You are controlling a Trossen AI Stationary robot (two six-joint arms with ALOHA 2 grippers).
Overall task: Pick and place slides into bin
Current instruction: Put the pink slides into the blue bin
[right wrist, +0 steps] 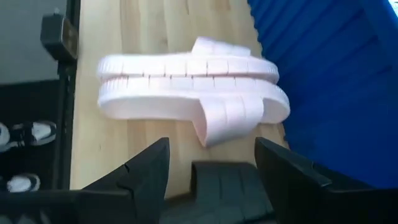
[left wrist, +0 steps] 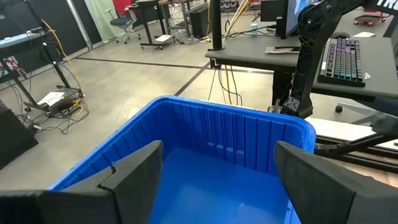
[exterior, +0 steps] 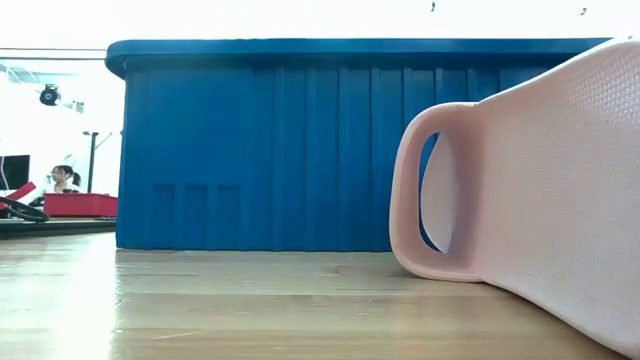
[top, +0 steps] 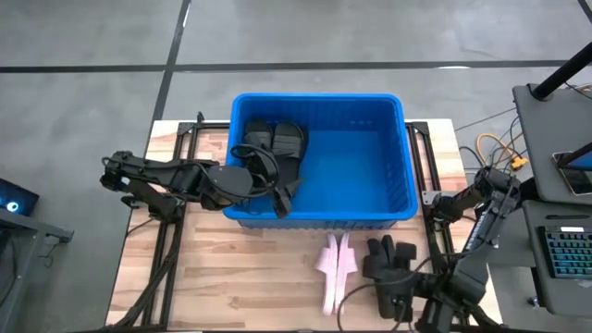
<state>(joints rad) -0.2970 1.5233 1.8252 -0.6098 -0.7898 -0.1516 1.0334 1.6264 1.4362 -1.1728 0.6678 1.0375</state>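
Note:
The blue bin (top: 370,176) stands at the middle far part of the wooden table, with black slides (top: 275,141) lying in its far left corner. A pale pink pair of slides (top: 336,268) rests on its side edges, soles together, in front of the bin's near wall (exterior: 300,150). My left gripper (top: 282,194) hangs open over the bin's near left part, nothing between its fingers (left wrist: 134,177). My right gripper (top: 390,248) stands open just right of the pink pair (right wrist: 193,93), slanting down toward it. A black ribbed slide (right wrist: 229,183) shows low between its fingers. My right gripper's fingers (right wrist: 149,168) hang above the black ribbed slide (right wrist: 229,183). A strip of table shows between one finger and the slide.
The bin's ribbed wall (right wrist: 329,68) rises close beside the pink pair. A desk with a keyboard (top: 564,254) stands off the table's right edge. Bare wood lies at the near left (top: 231,277). A person (exterior: 65,178) sits far back in the room.

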